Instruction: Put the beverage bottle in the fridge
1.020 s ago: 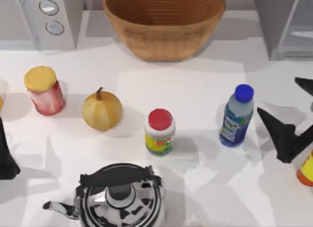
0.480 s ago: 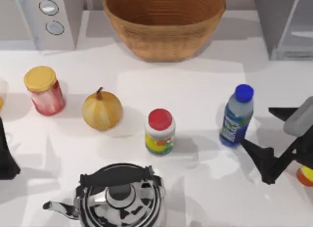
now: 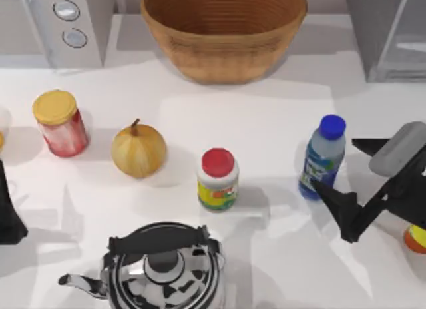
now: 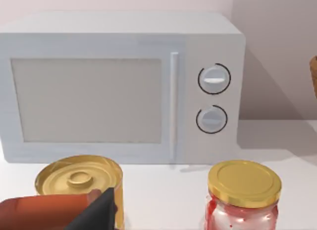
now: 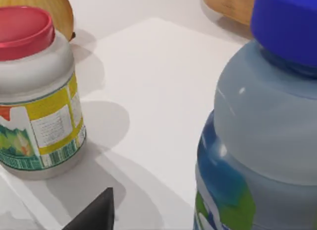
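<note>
The right pincer (image 3: 346,182) is standing wide open beside the upright beverage bottle (image 3: 321,158), holding nothing, with one finger near its base.

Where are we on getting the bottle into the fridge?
Early stage. Done: the right gripper is open beside the beverage bottle, one finger near its base. In hand: the approach; the bottle stands upright on the table, not yet gripped. Left: grasp, lift and carry to the fridge at the back right. The left gripper sits at the table's left edge.
</note>
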